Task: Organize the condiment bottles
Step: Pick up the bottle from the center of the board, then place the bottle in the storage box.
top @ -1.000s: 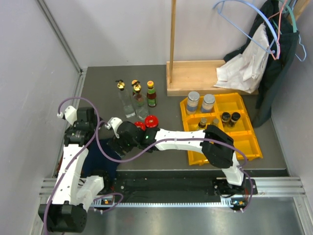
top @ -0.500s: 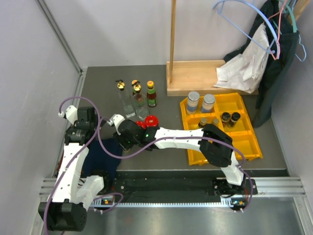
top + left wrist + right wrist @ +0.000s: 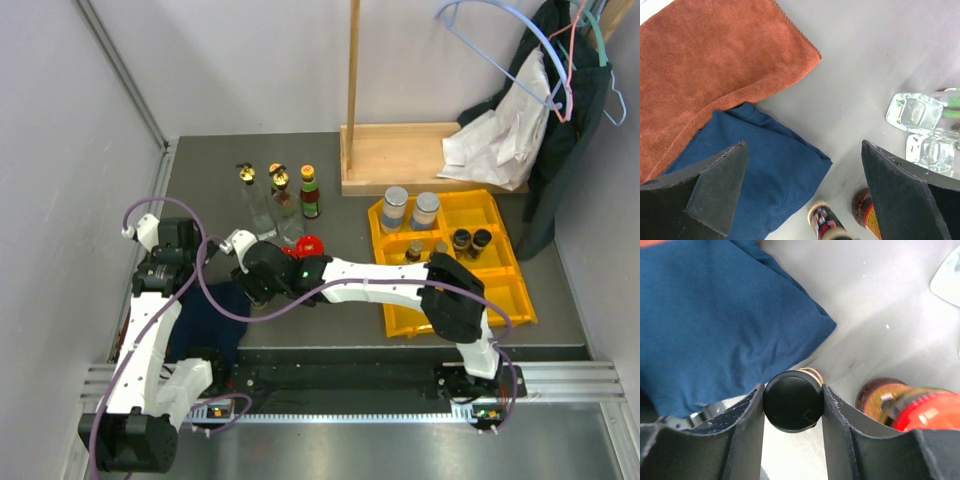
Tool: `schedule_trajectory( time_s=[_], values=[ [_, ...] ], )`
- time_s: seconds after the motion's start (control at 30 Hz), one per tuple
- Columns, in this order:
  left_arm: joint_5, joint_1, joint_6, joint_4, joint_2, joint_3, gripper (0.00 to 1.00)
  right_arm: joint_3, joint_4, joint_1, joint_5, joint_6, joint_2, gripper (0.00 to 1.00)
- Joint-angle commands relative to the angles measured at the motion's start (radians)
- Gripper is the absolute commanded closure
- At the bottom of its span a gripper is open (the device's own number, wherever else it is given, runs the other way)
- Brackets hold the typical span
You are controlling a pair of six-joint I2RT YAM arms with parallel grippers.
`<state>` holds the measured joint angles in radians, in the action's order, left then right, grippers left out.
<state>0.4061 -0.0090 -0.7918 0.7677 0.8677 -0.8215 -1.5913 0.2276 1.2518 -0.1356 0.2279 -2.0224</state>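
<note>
Top view: tall bottles (image 3: 283, 205) at 11 o'clock on the desk (image 3: 340, 335); red-lidded jar (image 3: 310, 245) near centre; yellow bin (image 3: 505, 295) at 3 o'clock.
Left wrist: left pincer (image 3: 802, 150) spread wide above the blue cloth (image 3: 765, 170).
Right wrist: right pincer (image 3: 792, 410) clamped on the black-capped bottle (image 3: 792, 401).

We see bright, even light with only soft shadows. In the right wrist view the red lid (image 3: 927, 412) shows glare and looks blurred.

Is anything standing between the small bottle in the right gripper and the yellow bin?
Yes: a red-lidded jar stands close beside the black-capped bottle, on the side toward the yellow bin. The right gripper is shut on the bottle.
</note>
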Motion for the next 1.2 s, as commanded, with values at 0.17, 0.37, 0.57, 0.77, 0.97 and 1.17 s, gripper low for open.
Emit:
schedule_trajectory(
  time_s=[0.17,0.37,0.57,0.77,0.97,1.17],
  values=[
    [-0.047,0.003,0.032,-0.045,-0.026,-0.001,0.01,0.008,0.001,0.023,0.004,-0.007,0.305,1.0],
    [-0.073,0.001,0.055,-0.05,-0.041,-0.01,0.01,0.06,0.042,0.023,-0.097,-0.013,0.465,1.0],
    [-0.19,0.003,0.126,-0.096,-0.05,-0.013,0.01,0.105,0.13,0.005,-0.246,-0.009,0.609,1.0],
    [-0.288,0.003,0.183,-0.122,-0.065,-0.021,0.01,0.178,0.225,-0.051,-0.38,0.042,0.783,1.0],
    [-0.326,0.001,0.21,-0.133,-0.059,-0.036,0.01,0.247,0.334,-0.135,-0.512,0.108,0.951,1.0],
    [-0.386,0.003,0.207,-0.151,-0.05,-0.034,0.01,0.303,0.495,-0.314,-0.59,0.205,1.051,1.0]
  ],
)
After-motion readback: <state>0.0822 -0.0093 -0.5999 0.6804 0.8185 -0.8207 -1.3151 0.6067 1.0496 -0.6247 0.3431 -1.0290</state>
